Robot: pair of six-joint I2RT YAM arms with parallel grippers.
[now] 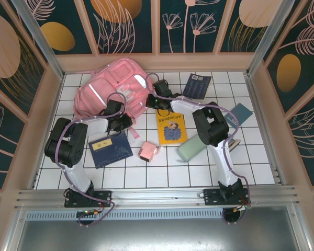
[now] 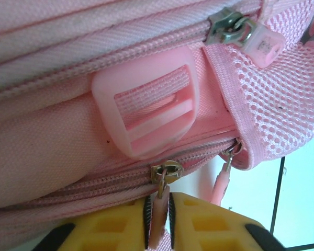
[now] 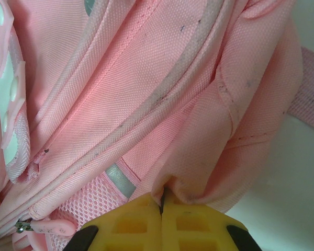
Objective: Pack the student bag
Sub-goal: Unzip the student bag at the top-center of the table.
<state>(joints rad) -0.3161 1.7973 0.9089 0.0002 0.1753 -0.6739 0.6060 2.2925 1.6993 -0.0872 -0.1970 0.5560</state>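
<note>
The large soft pink student bag (image 1: 112, 83) lies upper left, its long axis slanting from lower left to upper right. The left claw (image 2: 158, 206) is closing on its pink zipper pull (image 2: 160, 192); the right claw (image 3: 162, 206) clamps a fabric fold.

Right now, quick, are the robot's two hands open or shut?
Left gripper: slightly open, around a zipper pull of the student bag.
Right gripper: shut on a fold of the student bag's fabric.

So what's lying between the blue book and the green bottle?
A small pink pouch sits between the blue book and the green bottle, touching neither. The top view shows it.
</note>
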